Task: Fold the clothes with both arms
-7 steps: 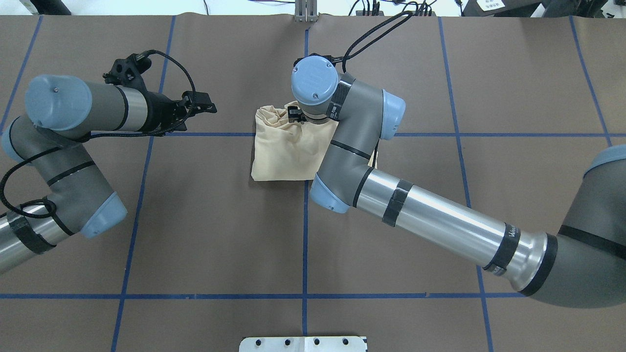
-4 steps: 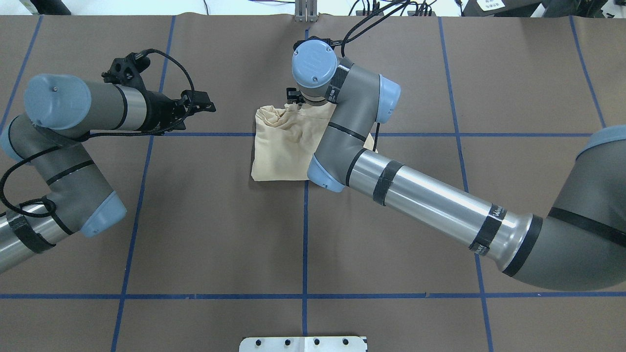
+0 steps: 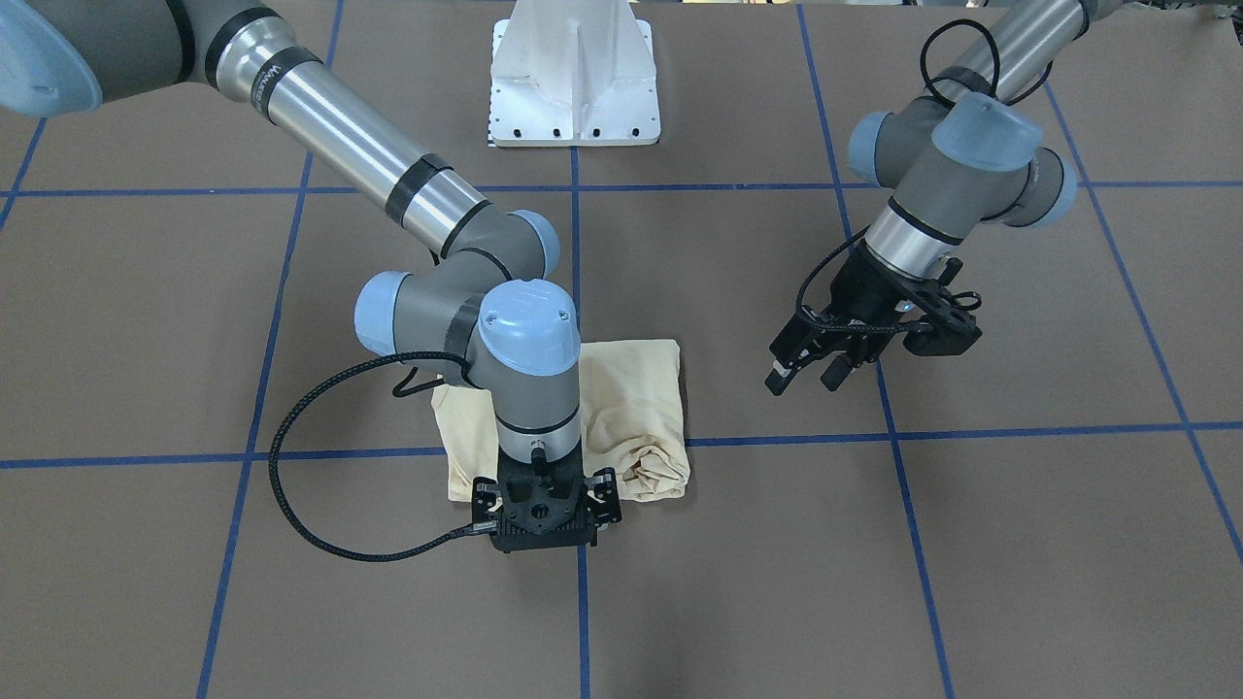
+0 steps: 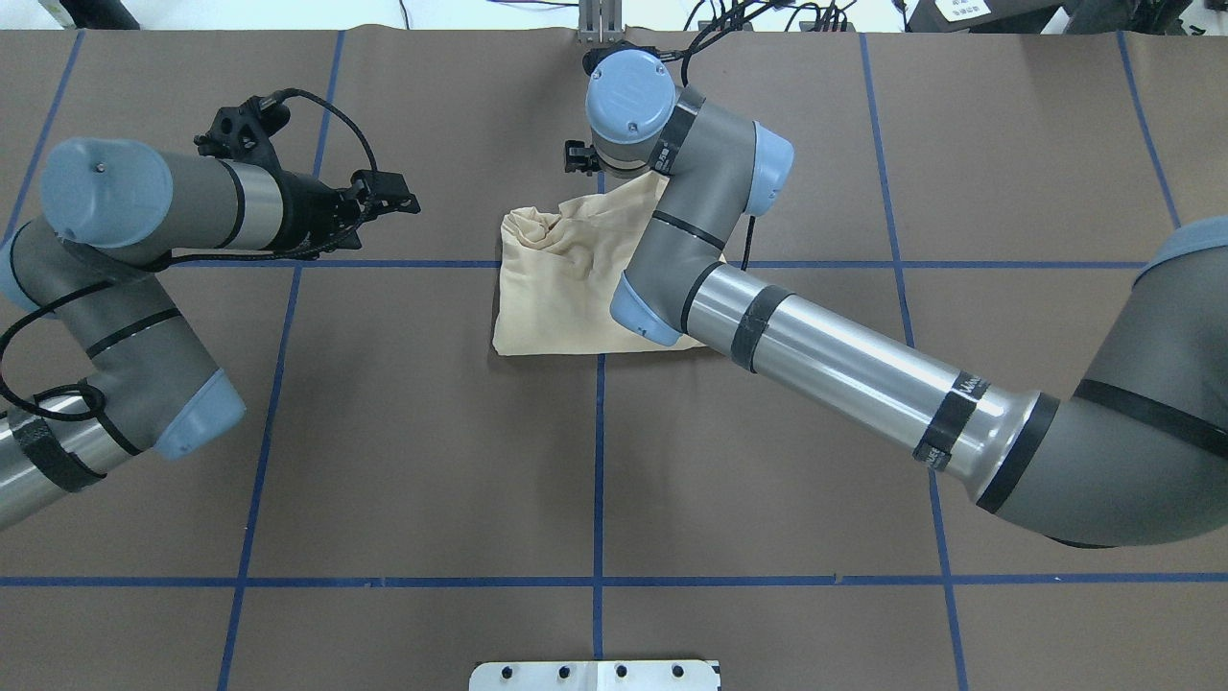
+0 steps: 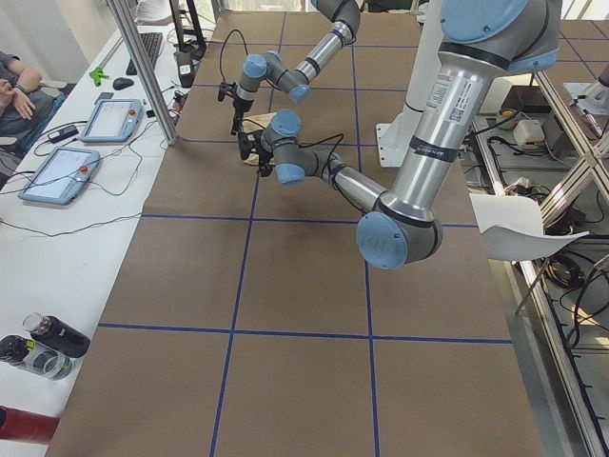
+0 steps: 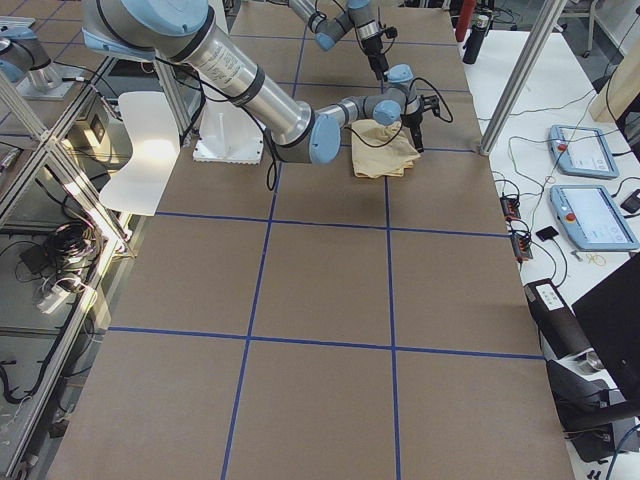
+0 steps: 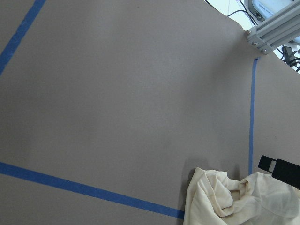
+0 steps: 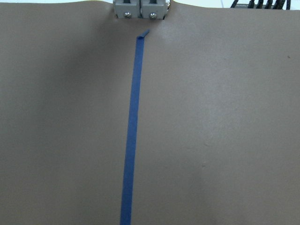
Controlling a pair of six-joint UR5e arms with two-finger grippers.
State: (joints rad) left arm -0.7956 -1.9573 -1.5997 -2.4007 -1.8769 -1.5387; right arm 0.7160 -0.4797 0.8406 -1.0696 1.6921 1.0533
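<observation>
The pale cream shirt (image 4: 552, 293) lies in a folded, bunched heap at the middle of the table, also seen in the front view (image 3: 646, 408) and the left wrist view (image 7: 234, 201). My right gripper (image 3: 542, 542) points down at a slant, tilted away from the robot, at the shirt's far edge, on the side away from the robot. It is open. In the overhead view the shirt's far edge slants up under the right wrist. My left gripper (image 3: 804, 377) (image 4: 411, 203) hangs open and empty above bare table, well to the shirt's side.
The white pedestal base (image 3: 575, 78) stands at the robot's edge. An aluminium post (image 4: 600, 24) rises at the far edge. Blue tape lines cross the brown table cover. A side table with tablets (image 5: 57, 143) and a person's arm (image 5: 14, 81) lies beyond.
The right wrist has moved from above the shirt toward the table's far edge, and the shirt's far edge now slants that way. The left arm shifted slightly.
</observation>
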